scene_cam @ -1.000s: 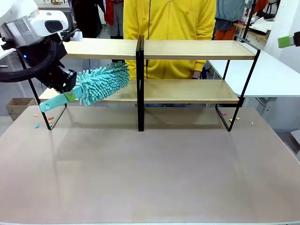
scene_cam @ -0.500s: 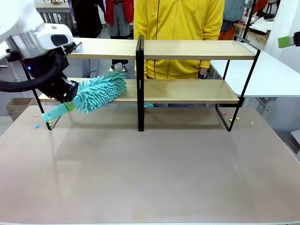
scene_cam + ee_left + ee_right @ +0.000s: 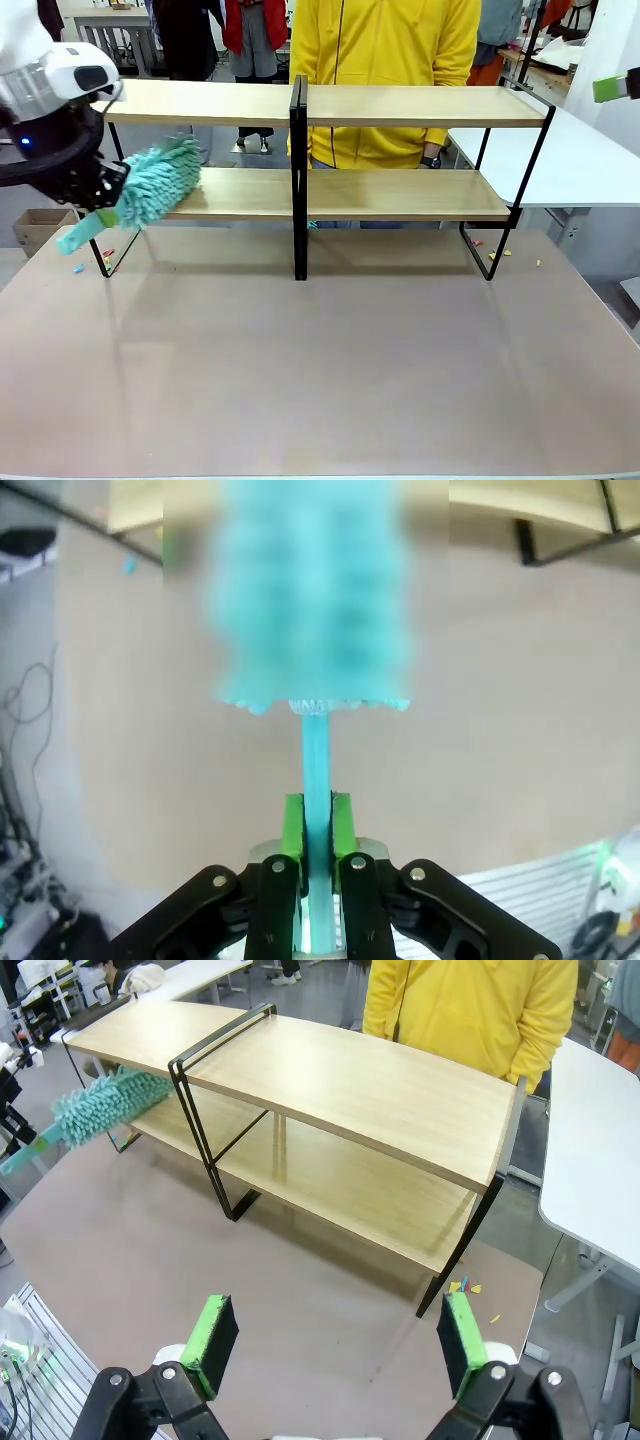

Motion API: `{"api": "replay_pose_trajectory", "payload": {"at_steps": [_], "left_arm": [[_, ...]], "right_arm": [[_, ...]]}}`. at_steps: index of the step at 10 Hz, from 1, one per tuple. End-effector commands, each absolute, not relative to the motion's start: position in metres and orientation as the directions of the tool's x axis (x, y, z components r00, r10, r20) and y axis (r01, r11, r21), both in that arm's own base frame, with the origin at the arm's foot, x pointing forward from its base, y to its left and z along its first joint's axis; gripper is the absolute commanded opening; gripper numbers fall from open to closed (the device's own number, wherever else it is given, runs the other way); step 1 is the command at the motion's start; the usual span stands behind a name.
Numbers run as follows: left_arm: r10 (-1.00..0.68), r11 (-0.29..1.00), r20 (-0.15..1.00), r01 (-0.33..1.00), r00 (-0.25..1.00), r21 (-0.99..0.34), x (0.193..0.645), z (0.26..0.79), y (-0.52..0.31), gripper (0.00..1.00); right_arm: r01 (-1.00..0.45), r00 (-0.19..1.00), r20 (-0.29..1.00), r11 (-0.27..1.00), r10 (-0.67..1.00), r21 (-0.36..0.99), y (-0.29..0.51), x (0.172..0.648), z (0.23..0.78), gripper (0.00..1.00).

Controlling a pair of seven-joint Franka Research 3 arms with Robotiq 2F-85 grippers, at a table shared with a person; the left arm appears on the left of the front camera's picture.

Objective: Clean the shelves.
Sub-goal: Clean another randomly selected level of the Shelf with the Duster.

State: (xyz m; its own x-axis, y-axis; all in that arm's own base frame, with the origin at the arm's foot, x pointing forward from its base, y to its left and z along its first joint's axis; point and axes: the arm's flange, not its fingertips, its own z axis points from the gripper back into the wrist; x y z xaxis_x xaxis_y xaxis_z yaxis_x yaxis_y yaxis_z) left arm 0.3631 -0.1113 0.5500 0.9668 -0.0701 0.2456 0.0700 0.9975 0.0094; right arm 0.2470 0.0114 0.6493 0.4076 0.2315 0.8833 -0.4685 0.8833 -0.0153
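At the far side of the worktop (image 3: 330, 360) stand the shelves (image 3: 400, 105), a wide two-tier rack of long light-wood boards on a thin black frame, with a black centre post (image 3: 298, 180) dividing it into two halves. A person in a yellow top (image 3: 385, 60) stands just behind it, hands low behind the lower board.

My left gripper (image 3: 318, 825) is clamped on the thin turquoise handle of a duster (image 3: 150, 185), the green pads (image 3: 293, 825) pressed flat against either side of it. From the front, my left arm sits at the left end of the rack, and the duster's shaggy turquoise head lies tilted over the left end of the lower board, its handle slanting down and out past the rack's left leg. In my left wrist view the head is blurred, the handle runs straight up from between my fingers, and the edge of a board crosses the top of the picture.

My right gripper (image 3: 335, 1345) has its jaws wide apart and holds nothing. It hangs well above the worktop on the right side, looking down across the whole rack; from there the duster shows at the far left end, poking between the two boards. Small coloured scraps (image 3: 465, 1288) lie on the worktop by the rack's right foot, and a plain white table (image 3: 590, 160) stands beside the right end of the rack.
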Motion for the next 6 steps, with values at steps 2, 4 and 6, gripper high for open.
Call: {"api": "replay_pose_trajectory", "payload": {"at_steps": [2,4,6], "left_arm": [[0.093,0.989,0.135,-0.107,0.987,0.100,0.352,0.538,-0.106,0.12],[0.140,0.983,0.130,-0.154,0.982,0.103,0.352,0.543,-0.100,0.12],[0.191,0.972,0.156,-0.209,0.969,0.108,0.353,0.546,-0.097,0.12]], "right_arm": [[-0.470,0.407,0.884,0.882,0.229,-0.012,0.010,0.247,0.650,1.00],[-0.470,0.407,0.884,0.882,0.229,-0.012,0.010,0.247,0.650,1.00],[-0.470,0.407,0.884,0.882,0.229,-0.012,0.010,0.247,0.650,1.00]]}}
